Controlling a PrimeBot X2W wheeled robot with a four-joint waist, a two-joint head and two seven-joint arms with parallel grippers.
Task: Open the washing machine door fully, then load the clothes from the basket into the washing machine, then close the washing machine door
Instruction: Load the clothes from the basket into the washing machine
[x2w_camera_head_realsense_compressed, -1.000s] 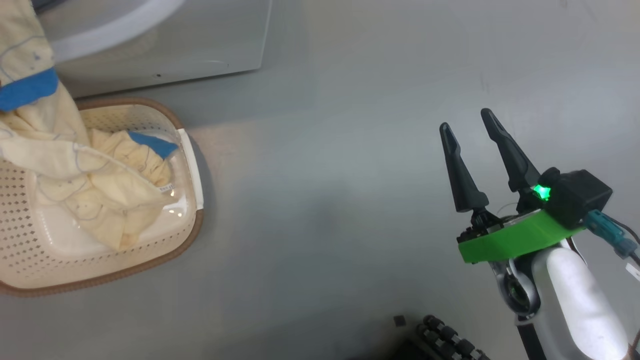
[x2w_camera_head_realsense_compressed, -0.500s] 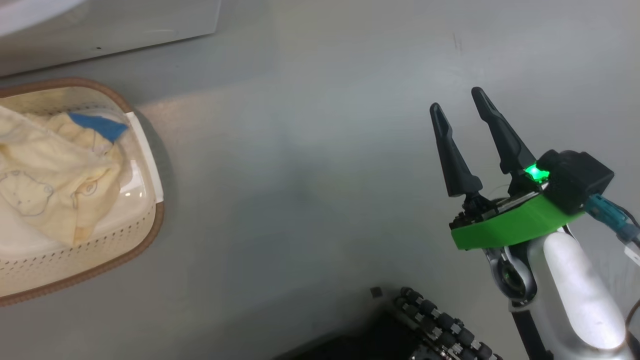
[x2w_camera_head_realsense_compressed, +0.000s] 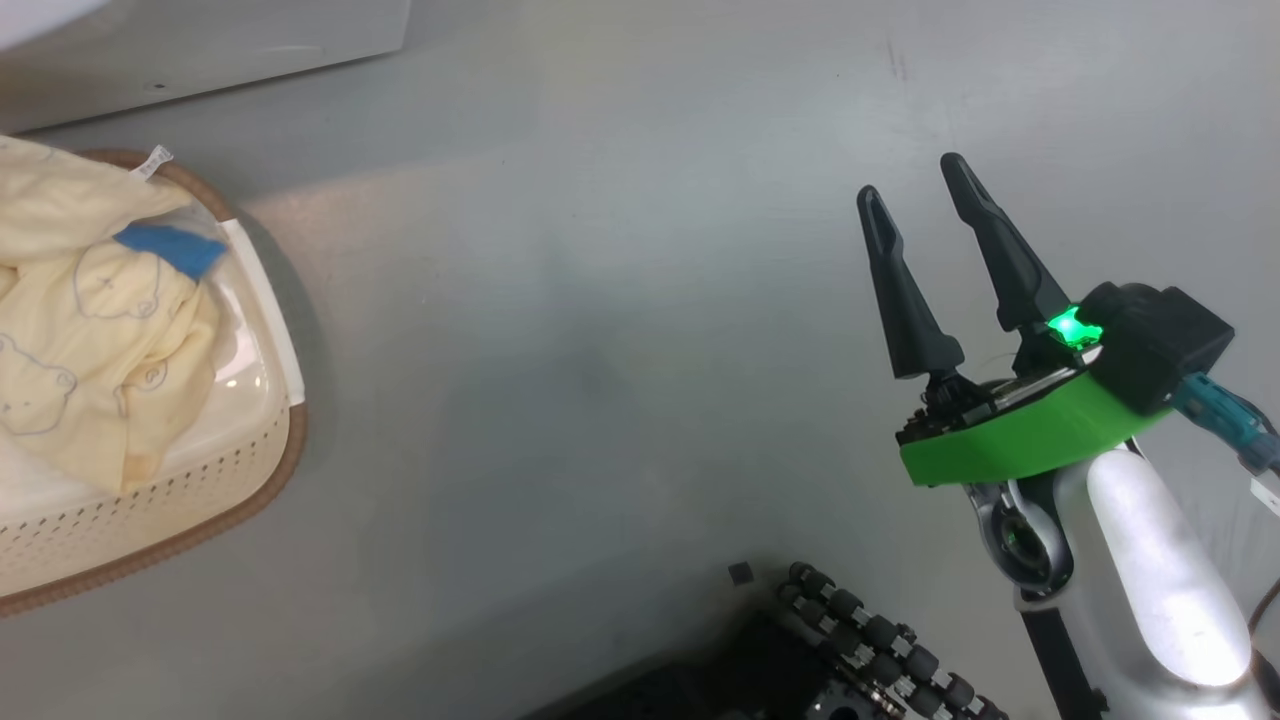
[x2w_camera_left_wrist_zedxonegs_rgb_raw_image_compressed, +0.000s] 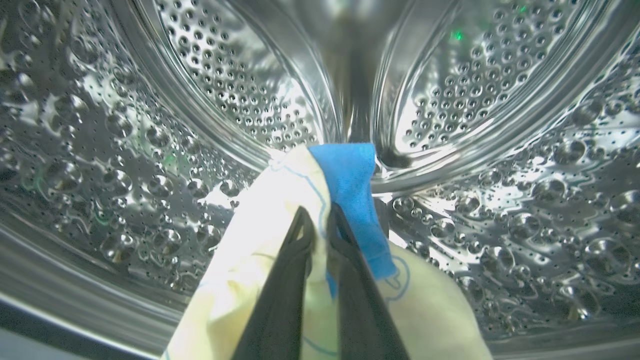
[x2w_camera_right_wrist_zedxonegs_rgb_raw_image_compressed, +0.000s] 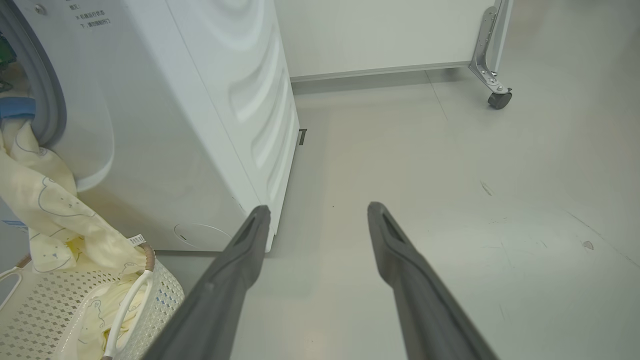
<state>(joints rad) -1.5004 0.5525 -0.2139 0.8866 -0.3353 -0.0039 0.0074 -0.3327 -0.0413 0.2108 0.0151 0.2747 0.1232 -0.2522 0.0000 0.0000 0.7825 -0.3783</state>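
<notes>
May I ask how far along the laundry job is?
Opening looks done: the left end effector is inside the washing machine drum, shut on a yellow garment. That load is in hand. More clothes lie in the basket, and closing up comes last. The right end effector hangs open.

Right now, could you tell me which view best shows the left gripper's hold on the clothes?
The left wrist view: the left gripper is shut on the clothes inside the drum. The right wrist view shows them trailing from the machine into the basket; the head view, fabric in it.
</notes>
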